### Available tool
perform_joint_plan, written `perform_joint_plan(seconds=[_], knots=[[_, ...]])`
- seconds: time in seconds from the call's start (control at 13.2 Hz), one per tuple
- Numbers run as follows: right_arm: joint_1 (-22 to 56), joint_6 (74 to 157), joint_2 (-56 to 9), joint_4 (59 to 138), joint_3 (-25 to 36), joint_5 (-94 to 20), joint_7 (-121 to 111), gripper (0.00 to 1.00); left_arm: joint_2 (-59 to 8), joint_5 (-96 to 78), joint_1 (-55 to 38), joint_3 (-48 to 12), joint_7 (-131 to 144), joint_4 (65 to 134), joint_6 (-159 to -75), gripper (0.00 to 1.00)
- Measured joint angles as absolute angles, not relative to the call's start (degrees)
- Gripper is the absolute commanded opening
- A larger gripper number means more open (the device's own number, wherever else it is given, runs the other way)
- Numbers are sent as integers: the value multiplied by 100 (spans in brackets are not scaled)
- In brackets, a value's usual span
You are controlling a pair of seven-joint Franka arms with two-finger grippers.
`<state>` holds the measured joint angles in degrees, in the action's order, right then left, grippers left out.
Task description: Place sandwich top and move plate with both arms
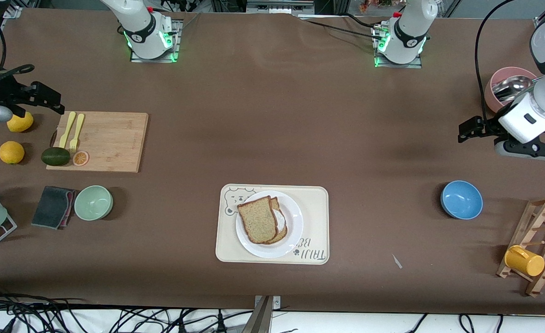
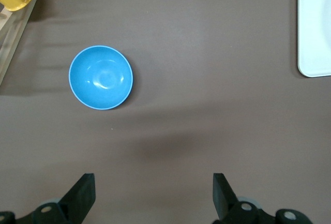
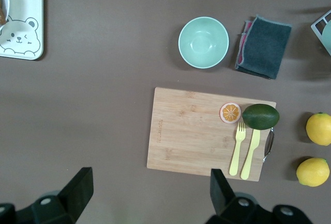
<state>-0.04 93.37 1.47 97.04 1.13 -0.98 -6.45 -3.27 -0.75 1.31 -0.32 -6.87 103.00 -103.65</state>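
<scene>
The sandwich top [image 1: 257, 219], a speckled brown slice, lies on the white plate [image 1: 272, 250], resting on a second slice with egg white showing at its edge. The plate sits on a cream bear-print tray [image 1: 316, 222] in the middle of the table, close to the front camera. My left gripper [image 1: 467, 130] hangs open and empty over bare table between a pink bowl and a blue bowl. In the left wrist view that gripper [image 2: 153, 193] shows only brown cloth between its fingers. My right gripper [image 1: 50, 99] is open and empty over the table beside a lemon; the right wrist view shows it [image 3: 150, 182] wide apart.
Toward the right arm's end lie a wooden cutting board [image 1: 110, 141] with a fork and a knife, an avocado and an orange slice, two lemons, a green bowl [image 1: 93, 202] and a folded cloth. Toward the left arm's end are a blue bowl [image 1: 461, 199], a pink bowl [image 1: 508, 88] and a wooden rack with a yellow mug [image 1: 523, 260].
</scene>
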Motion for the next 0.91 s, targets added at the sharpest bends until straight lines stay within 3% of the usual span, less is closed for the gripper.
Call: perform_joint_plan(seconds=[0.91], knots=[[-4,9337,226,9699,90,-97,-645,100,-236,-62,125,-31,-696,10129,-10353,100]])
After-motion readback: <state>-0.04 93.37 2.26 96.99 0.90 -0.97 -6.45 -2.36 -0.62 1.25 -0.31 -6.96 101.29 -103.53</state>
